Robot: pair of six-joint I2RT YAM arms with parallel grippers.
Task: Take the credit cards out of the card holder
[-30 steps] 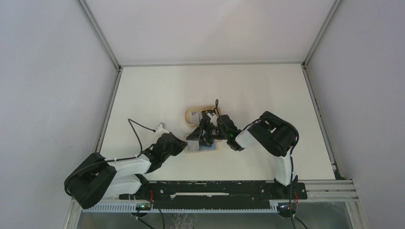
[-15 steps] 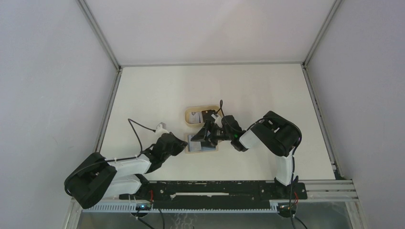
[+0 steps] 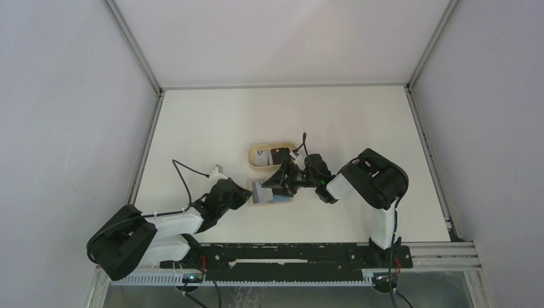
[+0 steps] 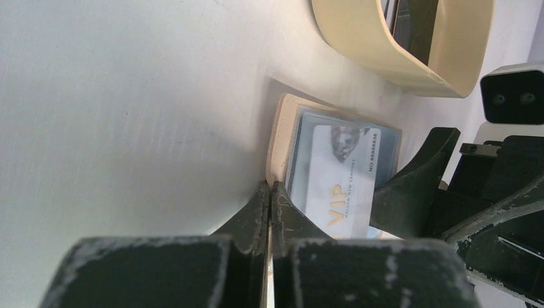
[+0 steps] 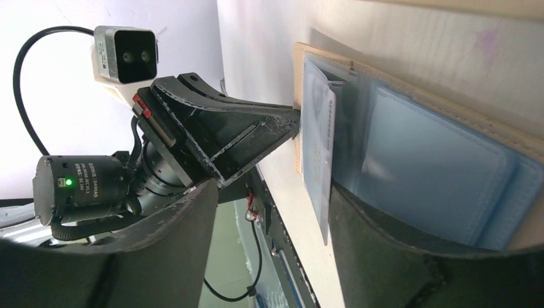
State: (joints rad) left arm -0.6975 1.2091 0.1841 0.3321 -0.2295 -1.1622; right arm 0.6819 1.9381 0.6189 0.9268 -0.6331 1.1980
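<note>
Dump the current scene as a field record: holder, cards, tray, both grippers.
card holder: open, flat on the table, grey-blue inside up
pale card: printed VIP, at the holder's inside, not yet clear of it
black card: in the tray
tray: just beyond the holder
left gripper: shut on the holder's tan edge, pinning it
right gripper: open, fingers either side of the pale card
task: unfinished

The tan fold-over card holder [image 4: 280,144] looks matt, like leatherette, its grey-blue lining smooth. The pale VIP card [image 4: 343,173] is glossy plastic. The black left hand [image 4: 270,192] is matt plastic, scuffed grey at edges.
</note>
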